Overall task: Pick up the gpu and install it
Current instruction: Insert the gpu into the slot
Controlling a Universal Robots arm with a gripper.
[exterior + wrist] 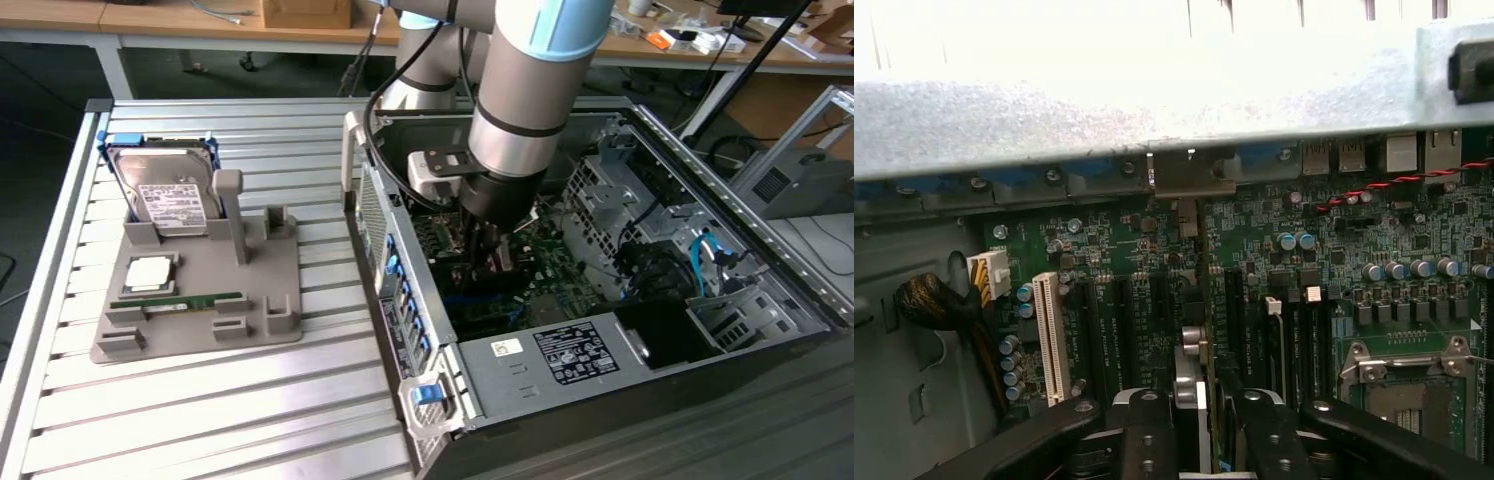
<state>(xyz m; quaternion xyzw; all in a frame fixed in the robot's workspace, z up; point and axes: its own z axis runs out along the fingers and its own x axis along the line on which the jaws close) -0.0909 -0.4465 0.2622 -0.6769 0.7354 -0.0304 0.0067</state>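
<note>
The gripper point(1199, 408) is hanging over the motherboard point(1104, 290). Its fingers point(1144, 435) are pinching the gpu point(1192, 365), which is standing on edge at the motherboard's slots; whether it is touching them, I cannot tell.

a robotics lab or workshop: open dark metal desktop computer case point(390, 270) around the end effector point(486, 262), ribbed aluminium table point(200, 410) beside it, cluttered wooden workbenches point(174, 22) beyond.
</note>
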